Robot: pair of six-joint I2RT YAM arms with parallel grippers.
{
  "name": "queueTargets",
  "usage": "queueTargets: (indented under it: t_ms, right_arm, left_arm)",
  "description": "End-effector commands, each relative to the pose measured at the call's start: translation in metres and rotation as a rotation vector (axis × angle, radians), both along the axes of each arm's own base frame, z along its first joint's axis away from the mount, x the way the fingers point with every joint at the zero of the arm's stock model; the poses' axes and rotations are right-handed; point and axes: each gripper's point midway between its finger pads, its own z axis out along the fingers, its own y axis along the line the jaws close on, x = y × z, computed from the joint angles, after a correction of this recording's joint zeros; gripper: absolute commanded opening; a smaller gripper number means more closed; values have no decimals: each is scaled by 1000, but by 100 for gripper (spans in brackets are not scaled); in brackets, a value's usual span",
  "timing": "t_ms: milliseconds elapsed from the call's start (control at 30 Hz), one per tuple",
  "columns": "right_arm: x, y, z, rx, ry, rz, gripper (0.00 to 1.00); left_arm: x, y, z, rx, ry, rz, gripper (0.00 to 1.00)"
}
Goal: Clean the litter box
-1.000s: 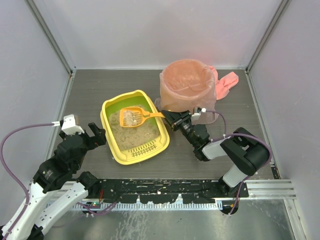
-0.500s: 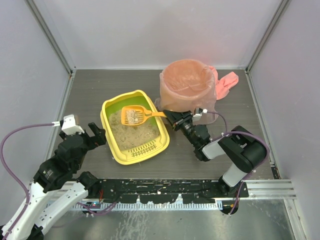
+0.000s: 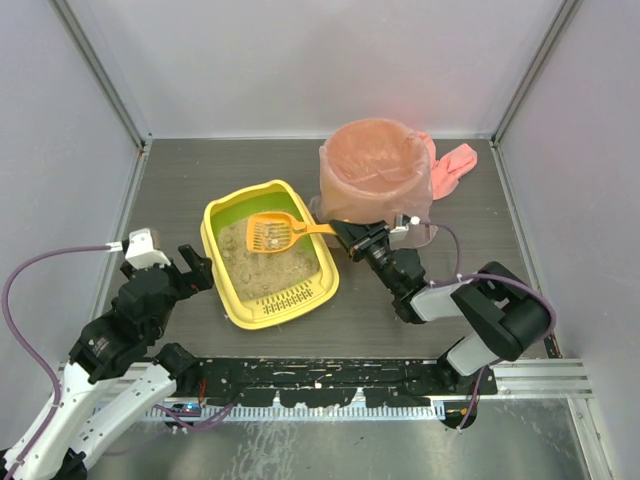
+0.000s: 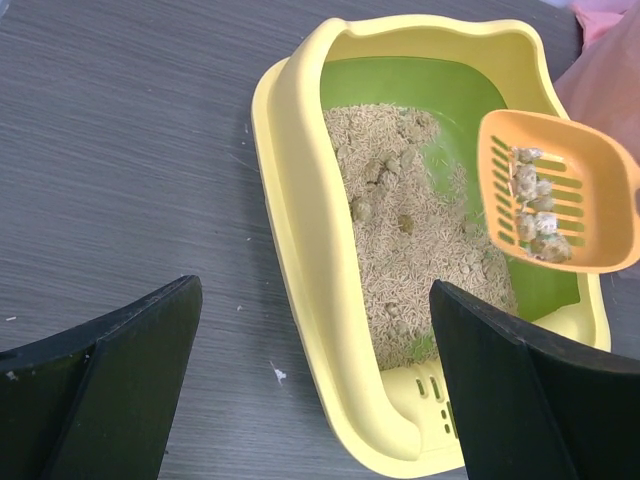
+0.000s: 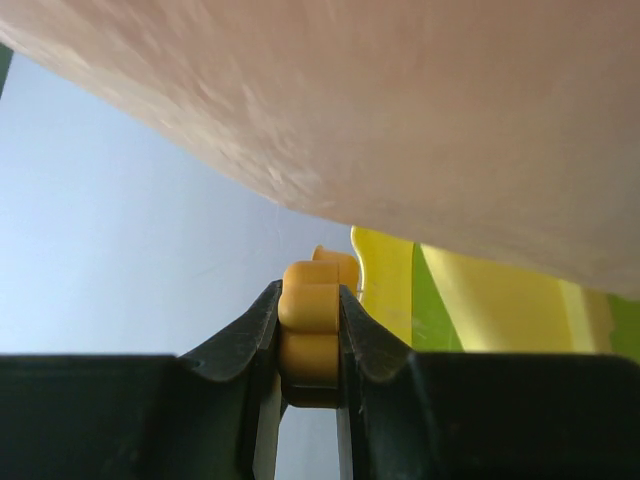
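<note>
Left claw point(image 3: 195, 270) is sitting spread wide and empty, just left of the litter box point(image 4: 290, 230), clear of its yellow rim. I am watching the orange scoop point(image 3: 268, 232) hanging over the box's far half with clumps point(image 4: 530, 205) aboard: any tilt is risking a spill back into the box. Right claw point(image 3: 348, 233), just right of the litter box, is clenching the scoop handle; the pink-bagged bin point(image 3: 340, 195) is crowding it, so I am fearing a snag.
</note>
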Motion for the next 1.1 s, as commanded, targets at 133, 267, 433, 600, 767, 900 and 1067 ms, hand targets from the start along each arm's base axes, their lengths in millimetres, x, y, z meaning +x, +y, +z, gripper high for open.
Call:
queueTargets:
  t_ms: [133,267,433,600,767,900,1067]
  right_arm:
    - [2,-13,25,26,-80,-52,1]
    - [-3,11,28,16,-97,32,1]
    - [3,-10,22,38,-68,-40,1]
    - [-4,-1,32,-9,-100,-30,1]
    - [-8,-5,34,-43,-98,-40,1]
    - [-13,-3,40,-43,-105,-13,1]
    - [-18,-17,61,-38,-115,-53,1]
  left_arm:
    - [10,-8,13,-36,-51,-4,98]
    - [9,-3,11,-21,-37,17,98]
    - [6,-2,14,-30,-44,8,98]
    - [7,-1,11,-28,-50,19,98]
    - [8,-2,9,-31,-45,20,98]
    - [8,-4,8,-33,-39,11,98]
    - [8,-4,7,-43,-40,14,98]
